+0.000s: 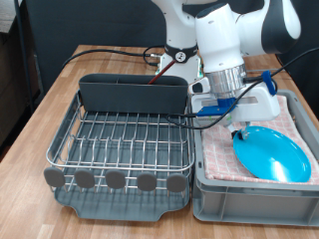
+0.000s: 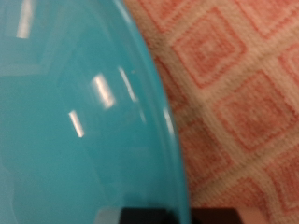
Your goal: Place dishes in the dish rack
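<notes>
The bright-blue plate sits tilted in the grey bin at the exterior view's right, its upper-left rim raised. My gripper comes down onto that raised rim, and its fingers are closing on it. In the wrist view the plate fills most of the picture, and its rim runs down between the dark fingertips at the picture's edge. The dish rack, chrome wire in a dark grey tray, stands at the exterior view's left with nothing on its grid. The white mug and the wooden spoon are out of view.
The grey plastic bin is lined with a pink checked cloth and touches the rack's right side. The rack's tall end compartment is at its far end. Black cables lie on the wooden table behind.
</notes>
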Robot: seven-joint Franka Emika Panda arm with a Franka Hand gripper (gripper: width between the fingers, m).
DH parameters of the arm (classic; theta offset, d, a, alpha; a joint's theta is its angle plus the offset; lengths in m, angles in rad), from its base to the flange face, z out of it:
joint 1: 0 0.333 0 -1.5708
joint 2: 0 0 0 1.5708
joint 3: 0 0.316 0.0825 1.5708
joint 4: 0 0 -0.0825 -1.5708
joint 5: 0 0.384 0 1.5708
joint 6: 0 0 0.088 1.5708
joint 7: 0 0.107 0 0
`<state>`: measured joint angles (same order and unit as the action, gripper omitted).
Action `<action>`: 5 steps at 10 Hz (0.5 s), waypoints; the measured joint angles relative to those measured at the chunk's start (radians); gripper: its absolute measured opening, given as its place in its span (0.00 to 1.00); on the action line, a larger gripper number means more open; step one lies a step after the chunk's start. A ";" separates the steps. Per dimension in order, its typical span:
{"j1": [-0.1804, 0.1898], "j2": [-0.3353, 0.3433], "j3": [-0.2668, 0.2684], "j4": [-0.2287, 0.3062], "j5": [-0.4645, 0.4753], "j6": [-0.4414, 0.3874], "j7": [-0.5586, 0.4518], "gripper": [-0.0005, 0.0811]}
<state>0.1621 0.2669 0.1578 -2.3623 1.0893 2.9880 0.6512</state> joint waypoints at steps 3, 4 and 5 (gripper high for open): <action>0.009 0.000 -0.014 0.000 -0.037 -0.002 0.022 0.06; 0.038 -0.002 -0.057 -0.005 -0.145 -0.009 0.114 0.06; 0.092 -0.013 -0.132 -0.010 -0.307 -0.029 0.263 0.06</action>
<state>0.2537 0.2536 0.0258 -2.3725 0.7821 2.9588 0.9137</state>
